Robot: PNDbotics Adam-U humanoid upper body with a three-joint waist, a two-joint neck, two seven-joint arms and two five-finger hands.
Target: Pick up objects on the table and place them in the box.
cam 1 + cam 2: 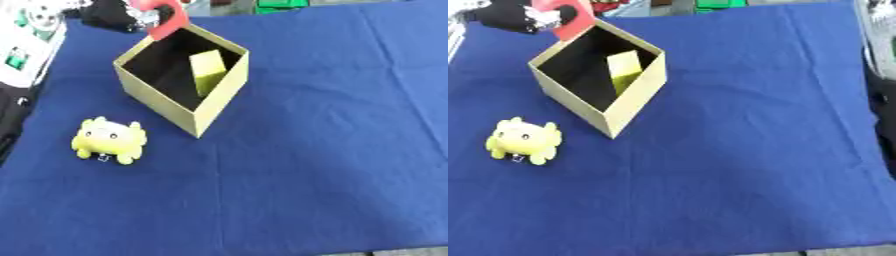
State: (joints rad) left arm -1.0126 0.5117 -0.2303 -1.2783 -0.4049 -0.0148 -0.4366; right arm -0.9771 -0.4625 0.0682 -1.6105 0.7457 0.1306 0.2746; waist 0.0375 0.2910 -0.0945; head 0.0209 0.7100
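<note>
1. An open cardboard box is seen on the far left part of a table covered by a dark blue cloth. The box is set askew to the cloth's edges, with one corner turned toward the near edge and the opposite corner toward the far edge.
2. Its inside is dark, and a yellow block is seen within it, leaning against the inner wall on the right side. The block's long axis runs from its upper end, near the rim, down toward the near corner of the box.
3. A red object is held at the far corner of the box, just above the rim. It appears flat in the right eye view and curved in the left eye view; its kind cannot be told.
4. The red object is gripped by the left hand, a black hand entering from the far left corner, with its fingers curled round the object.
5. A yellow plush toy lies on the cloth near the left edge, nearer than the box and apart from it. Its face, with two dark eyes, is turned upward, and small limbs stick out around its body.
6. The rest of the cloth, toward the right and near edges, shows only faint creases.
7. Beyond the left edge, white and black equipment is seen; beyond the far edge, something green is partly visible.
8. The right hand is shown in neither view.
</note>
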